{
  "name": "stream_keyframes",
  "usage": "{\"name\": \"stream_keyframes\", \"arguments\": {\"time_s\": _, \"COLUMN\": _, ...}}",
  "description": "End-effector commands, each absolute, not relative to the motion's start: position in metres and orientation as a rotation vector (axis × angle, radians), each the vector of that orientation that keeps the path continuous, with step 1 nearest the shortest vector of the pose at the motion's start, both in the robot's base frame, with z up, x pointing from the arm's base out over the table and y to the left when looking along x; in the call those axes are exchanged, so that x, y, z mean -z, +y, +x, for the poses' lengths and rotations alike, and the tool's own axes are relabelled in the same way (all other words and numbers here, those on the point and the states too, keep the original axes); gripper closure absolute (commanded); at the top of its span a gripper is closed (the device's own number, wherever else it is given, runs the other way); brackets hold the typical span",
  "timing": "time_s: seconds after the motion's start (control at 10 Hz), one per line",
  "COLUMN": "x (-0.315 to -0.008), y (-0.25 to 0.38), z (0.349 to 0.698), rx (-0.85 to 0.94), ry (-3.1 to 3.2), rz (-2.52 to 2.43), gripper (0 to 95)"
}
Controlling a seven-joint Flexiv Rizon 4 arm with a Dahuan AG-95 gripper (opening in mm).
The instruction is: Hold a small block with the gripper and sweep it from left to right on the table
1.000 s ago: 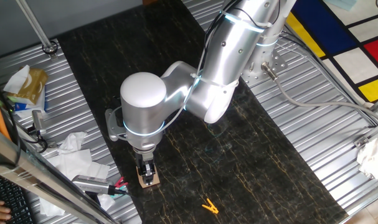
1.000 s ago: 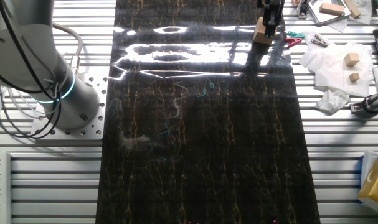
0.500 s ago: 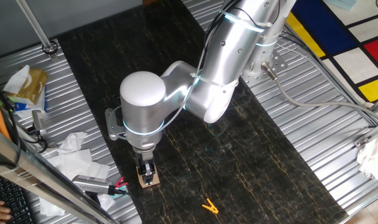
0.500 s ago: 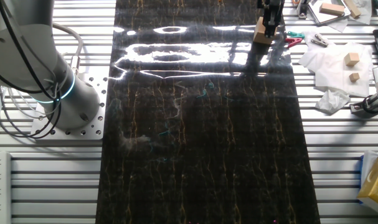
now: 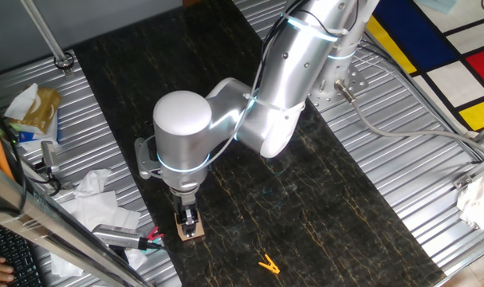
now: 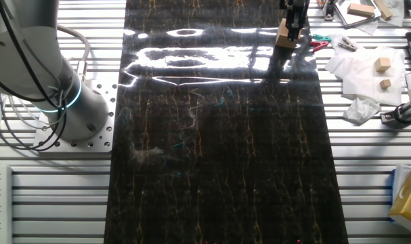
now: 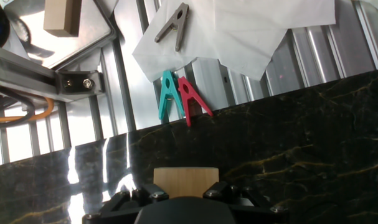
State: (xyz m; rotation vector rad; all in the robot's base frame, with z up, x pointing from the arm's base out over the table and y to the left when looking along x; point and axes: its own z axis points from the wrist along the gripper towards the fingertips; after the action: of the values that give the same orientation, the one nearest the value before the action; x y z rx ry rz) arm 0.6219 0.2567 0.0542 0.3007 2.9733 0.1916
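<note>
Worktop: black marble worktop [image 5: 321, 207] runs long between ribbed metal borders; the sweep has most of its length ahead, by my reckoning, since the block sits right at one edge.
Arm: silver arm [image 5: 249, 112] bends down over that edge, and its bulk hides much of the near strip from one fixed camera.
Tool: tool [image 5: 190, 221] is clenched on the block, fingers to either side, seen best from the hand camera [image 7: 185, 202].
Block: tan block [image 5: 192, 230] rests low at the worktop, close to the border with the clutter; in the other fixed view it shows at the far edge [image 6: 284, 35].
Risk, edge: a drift toward the ribbed metal could catch the block on the ridges, I'd say.
Risk, grip: if the block drags hard on the marble it may twist or slip out of the fingers.
Risk, height: whether the block truly touches the surface I cannot tell; too high and it sweeps nothing.
Tissue: crumpled white tissue [image 5: 94, 199] lies off the worktop, just beside the start point.
Clips: teal clip [image 7: 169, 94] and red clip [image 7: 190, 99] lie on the metal with tips at the marble's edge, near the block.
Yellow clip: a yellow clip [image 5: 267, 264] lies on the marble, apart from the block, and may stand in the path.
</note>
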Motion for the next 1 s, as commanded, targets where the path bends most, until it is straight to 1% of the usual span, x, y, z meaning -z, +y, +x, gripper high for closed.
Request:
{"name": "stream_keyframes", "arguments": {"time_s": 0.1, "x": -0.0531, "y": 0.2571, "z": 0.6219, "rx": -0.206, "ry": 2.973, "rz": 0.301, "gripper": 38.0}}
{"name": "stream_keyframes", "arguments": {"time_s": 0.7, "x": -0.0508, "y": 0.2570, "z": 0.6217, "rx": -0.243, "ry": 2.962, "rz": 0.311, "gripper": 38.0}}
{"name": "stream_keyframes", "arguments": {"time_s": 0.8, "x": -0.0508, "y": 0.2570, "z": 0.6217, "rx": -0.244, "ry": 2.962, "rz": 0.311, "gripper": 19.0}}
{"name": "stream_keyframes", "arguments": {"time_s": 1.0, "x": -0.0508, "y": 0.2570, "z": 0.6217, "rx": -0.248, "ry": 2.960, "rz": 0.311, "gripper": 19.0}}
